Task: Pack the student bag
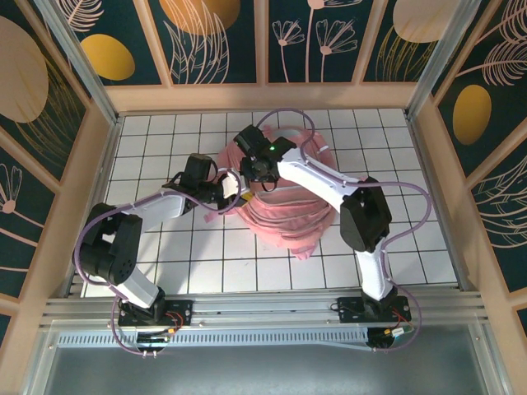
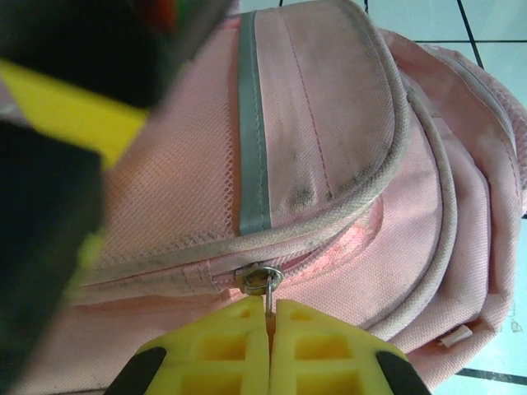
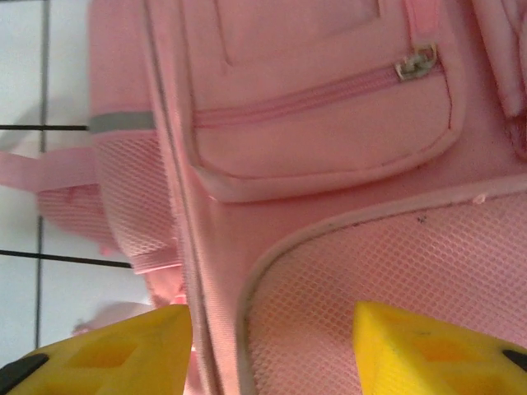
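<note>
Student bag (image 1: 284, 216) on white-tiled table (image 1: 165, 140); left claw (image 2: 269, 309) grips its zip-pull (image 2: 264, 282), right claw (image 3: 270, 317) apart.

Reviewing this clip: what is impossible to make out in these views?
Top external: the right arm covers the middle of the pink backpack, hiding whether any compartment is open.
Left wrist: a dark and yellow blur at upper left is unidentifiable; the shut left hand hides most of the tab of the zipper pull.
Right wrist: frame edges crop the backpack; whether the open right hand touches fabric is unclear.
</note>
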Robot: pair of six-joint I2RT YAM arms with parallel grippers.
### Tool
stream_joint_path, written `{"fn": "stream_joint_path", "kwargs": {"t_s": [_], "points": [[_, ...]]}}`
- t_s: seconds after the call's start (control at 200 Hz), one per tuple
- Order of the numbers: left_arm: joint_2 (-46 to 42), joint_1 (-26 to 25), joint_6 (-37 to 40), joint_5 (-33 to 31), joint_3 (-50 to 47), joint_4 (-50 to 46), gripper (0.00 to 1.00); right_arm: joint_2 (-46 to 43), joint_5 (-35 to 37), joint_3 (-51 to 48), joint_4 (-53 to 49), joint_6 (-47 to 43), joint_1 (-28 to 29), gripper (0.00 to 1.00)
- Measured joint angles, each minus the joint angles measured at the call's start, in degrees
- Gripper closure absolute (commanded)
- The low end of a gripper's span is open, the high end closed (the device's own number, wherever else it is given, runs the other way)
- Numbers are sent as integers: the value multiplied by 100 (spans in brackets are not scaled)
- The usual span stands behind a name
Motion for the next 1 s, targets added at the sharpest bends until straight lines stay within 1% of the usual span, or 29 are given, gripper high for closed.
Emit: {"fn": "stream_joint_path", "kwargs": {"t_s": [0.105, 0.26, 0.335, 0.38, 0.405, 0.475, 0.505, 0.621, 0.731, 0.866, 1.001], "points": [[-2, 0, -7, 13, -68, 46, 100, 96, -87, -2, -96, 116, 15, 54], [-125, 2, -79, 31, -417, 592, 100, 107, -214, -4, -168, 138, 17, 54], [-149, 0, -94, 46, -496, 710, 100, 144, -234, -13, -170, 142, 22, 55], [-149, 2, -94, 46, -516, 732, 100, 186, -234, -13, -170, 151, 22, 60], [-149, 2, -101, 44, -525, 737, 100, 210, -229, -13, -166, 170, 22, 64], [-149, 2, -107, 33, -553, 761, 100, 282, -254, -13, -109, 199, 26, 82], [-149, 2, -109, 22, -568, 798, 100, 299, -278, -15, -66, 249, 28, 91], [-166, 9, -107, -22, -675, 975, 100, 319, -345, -50, 92, 393, 55, 100], [-251, 13, -105, -85, -844, 1115, 100, 319, -551, -118, 229, 647, -7, 100], [-426, -2, -136, -205, -1091, 1335, 100, 208, -1005, -428, 669, 1235, -157, 100], [-584, -245, -238, -385, -1248, 1508, 100, 136, -1320, -616, 1014, 1829, -299, 100]]}}
